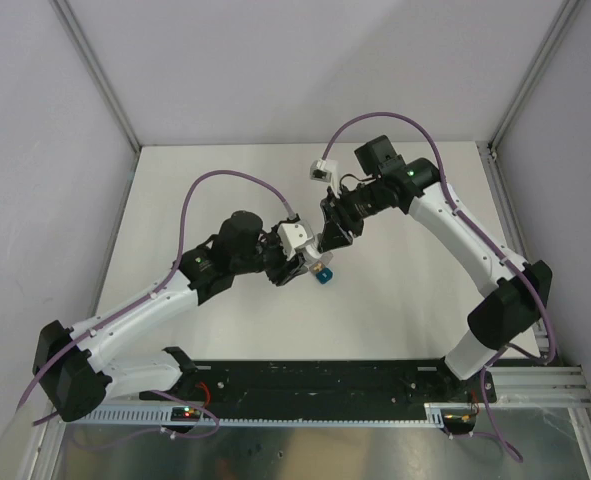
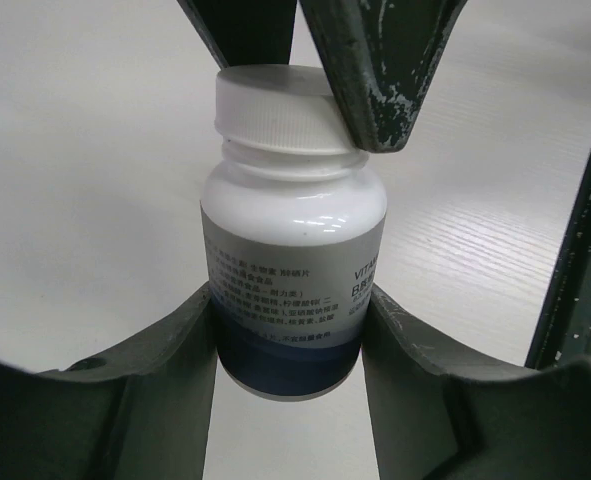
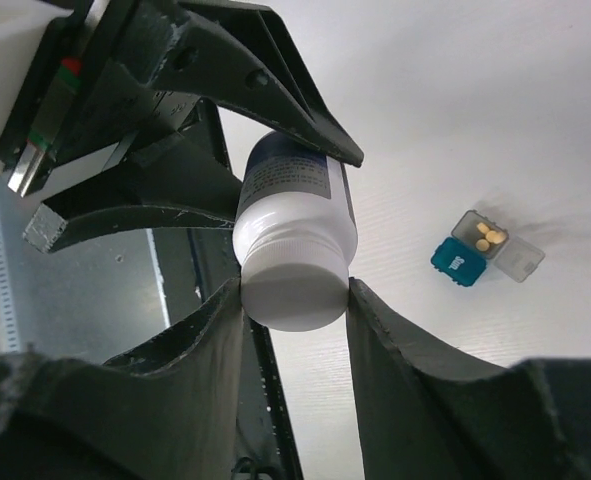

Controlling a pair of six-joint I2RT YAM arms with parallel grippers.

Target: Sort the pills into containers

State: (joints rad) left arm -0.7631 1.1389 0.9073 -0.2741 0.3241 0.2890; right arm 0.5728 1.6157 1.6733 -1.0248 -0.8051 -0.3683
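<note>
A small white round bottle [image 2: 290,225] with a blue band and a white cap [image 3: 293,285] is held in the air between both grippers. My left gripper [image 2: 290,300] is shut on the bottle's body near its base. My right gripper [image 3: 295,295] is shut on the cap. In the top view the left gripper [image 1: 301,258] and the right gripper [image 1: 328,237] meet above the table's middle. The containers [image 3: 470,255] lie on the table: a shut teal compartment [image 3: 457,264] joined to an open grey one holding a few yellow pills [image 3: 488,236]. The containers also show in the top view [image 1: 323,277].
The white table [image 1: 225,190] is enclosed by white walls on three sides. A black mounting rail [image 1: 315,385] runs along the near edge between the arm bases. Purple cables loop above both arms.
</note>
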